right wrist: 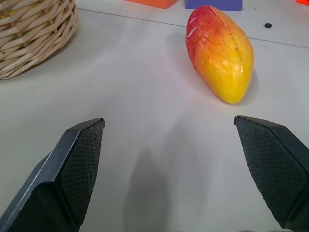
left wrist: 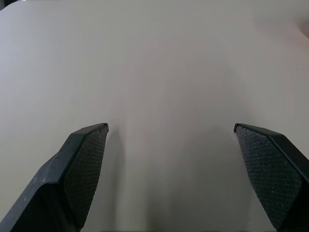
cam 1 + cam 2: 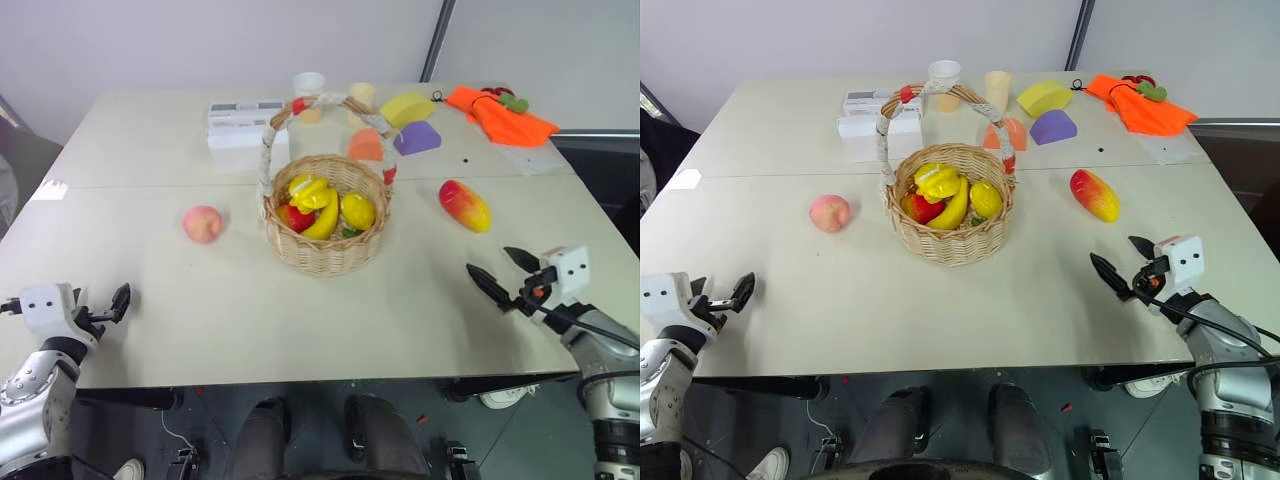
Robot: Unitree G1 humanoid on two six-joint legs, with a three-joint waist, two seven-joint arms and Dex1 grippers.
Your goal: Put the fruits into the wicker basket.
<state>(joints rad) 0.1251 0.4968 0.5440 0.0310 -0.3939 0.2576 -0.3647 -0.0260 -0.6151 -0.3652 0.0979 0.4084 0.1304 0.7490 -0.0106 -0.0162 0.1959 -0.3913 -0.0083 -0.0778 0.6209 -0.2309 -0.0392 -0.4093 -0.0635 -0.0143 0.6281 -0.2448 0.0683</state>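
On the pale worktop (image 3: 300, 330), a peach (image 3: 202, 223) lies left of the wicker basket (image 3: 325, 250), a mango (image 3: 465, 205) right. Both grippers, left (image 3: 115, 303) and right (image 3: 505, 272), hover near with jaws wide open, empty. Glossy fruits look light, slippery; best gripped across the middle.

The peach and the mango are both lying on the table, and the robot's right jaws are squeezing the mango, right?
Not quite. The peach and the mango do both lie on the table, but the right gripper isn't squeezing the mango. The right wrist view shows its jaws wide open, short of the mango and not touching it.
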